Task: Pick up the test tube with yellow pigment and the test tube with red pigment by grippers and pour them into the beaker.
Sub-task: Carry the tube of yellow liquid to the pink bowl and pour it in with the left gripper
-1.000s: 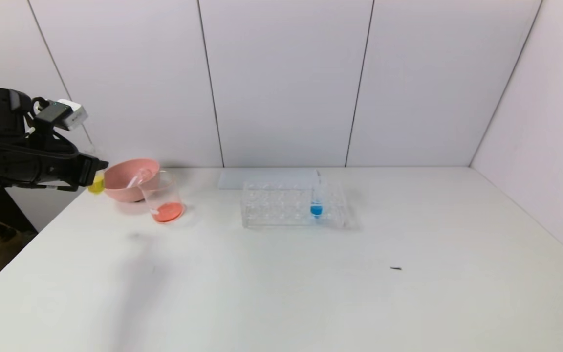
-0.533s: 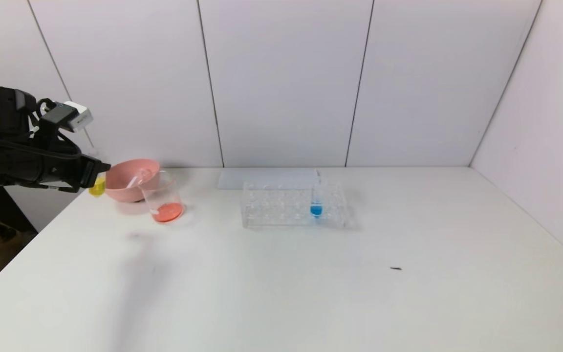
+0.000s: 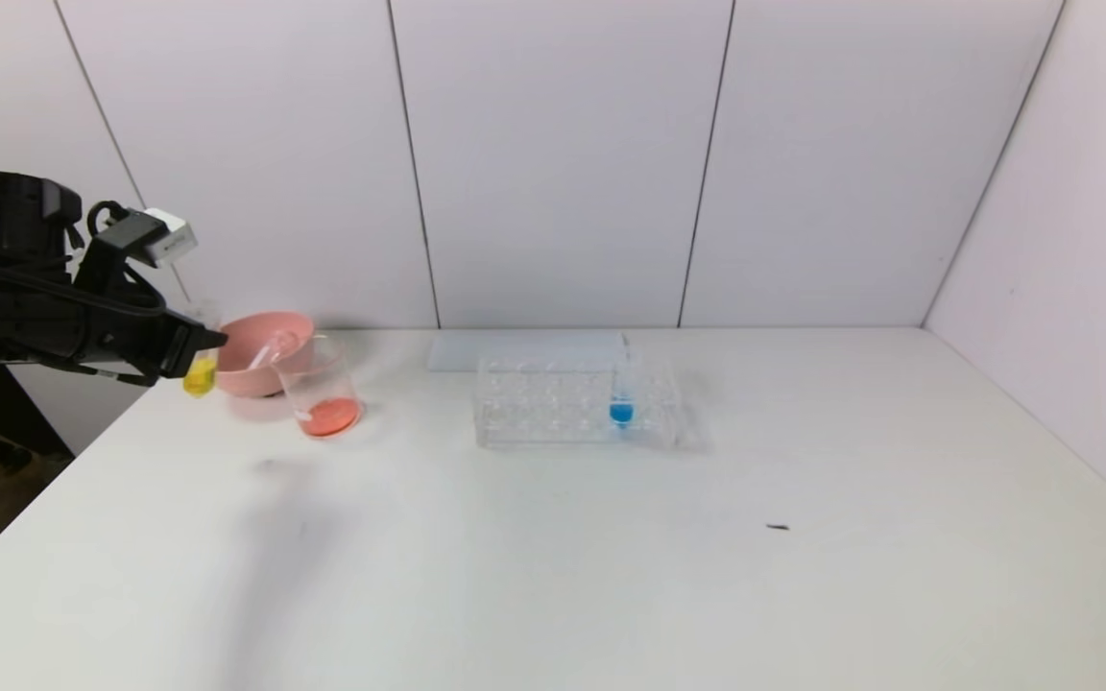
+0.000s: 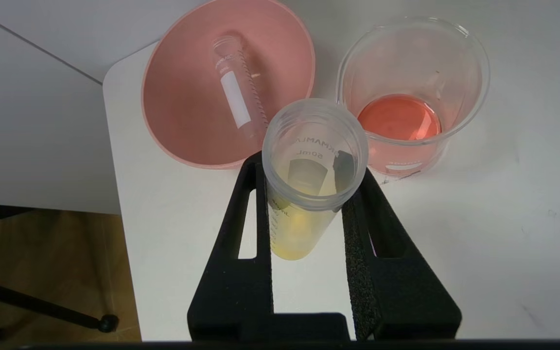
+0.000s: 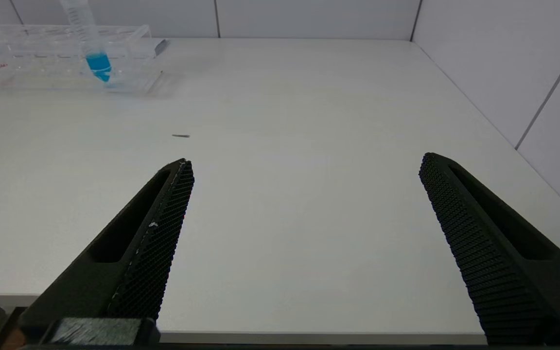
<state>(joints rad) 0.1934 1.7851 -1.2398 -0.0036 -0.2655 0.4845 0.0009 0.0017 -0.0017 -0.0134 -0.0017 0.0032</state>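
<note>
Yellow tube: test tube with yellow pigment [image 4: 309, 194] sits clamped in my left gripper [image 4: 309, 214], open mouth facing the wrist camera, yellow liquid pooled toward its round tip. In the head view I see only the yellow tip [image 3: 199, 377] poking below the jaws.
Landmark: beaker [image 3: 320, 389], on the white table [image 3: 611, 557] toward its far left corner.
Yellow tube vs beaker: held in the air to the left of the beaker, apart from it, just in front of the pink bowl [image 3: 260, 353].
Beaker contents: I see a shallow layer of red-orange liquid at the bottom.
Pink bowl: just behind and left of the beaker; an emptied clear tube [image 4: 238, 87] with a white label lies inside it.
Tube rack: clear rack [image 3: 577, 401], well to the right of the beaker, holding an upright tube with blue liquid [image 3: 621, 393].
Left gripper: jaws narrow, pressed on both sides of the yellow tube.
Right gripper [image 5: 304, 194]: jaws wide apart, holding nothing, over the table's near edge, far right of the beaker; I cannot see it in the head view.
</note>
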